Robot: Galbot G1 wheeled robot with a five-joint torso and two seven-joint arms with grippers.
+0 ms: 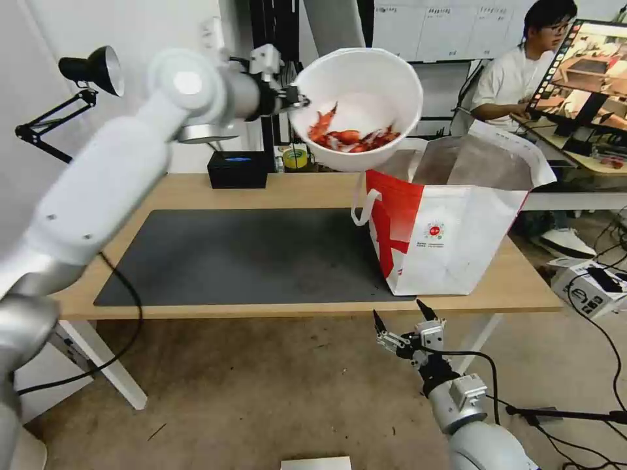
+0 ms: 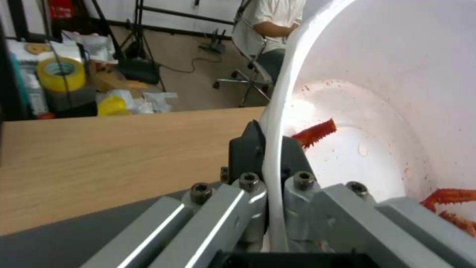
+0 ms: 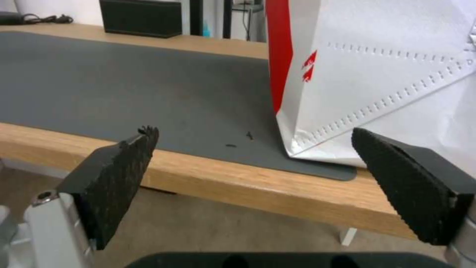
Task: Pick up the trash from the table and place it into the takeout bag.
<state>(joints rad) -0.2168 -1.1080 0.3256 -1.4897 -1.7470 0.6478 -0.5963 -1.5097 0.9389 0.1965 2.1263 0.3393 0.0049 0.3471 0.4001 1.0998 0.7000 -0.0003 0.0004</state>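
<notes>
My left gripper (image 1: 297,101) is shut on the rim of a white round bowl (image 1: 366,85) that holds red crayfish shells (image 1: 349,137). The bowl hangs tilted in the air above the table's back middle, just left of the takeout bag (image 1: 450,222). From the left wrist camera the bowl's rim (image 2: 277,123) runs between my left gripper's (image 2: 267,149) dark fingers. The bag stands open on the table (image 1: 196,189) at the right end of the dark grey mat (image 1: 248,254). My right gripper (image 1: 400,314) is held open just in front of the table's front edge, empty, near the bag's corner (image 3: 317,141).
A black rectangular box (image 1: 238,168) sits at the table's back edge, with a roll of yellow tape (image 1: 295,157) beside it. A black desk lamp (image 1: 91,68) reaches in at the far left. A person sits at a monitor (image 1: 588,72) behind the bag. Cables lie on the floor at right.
</notes>
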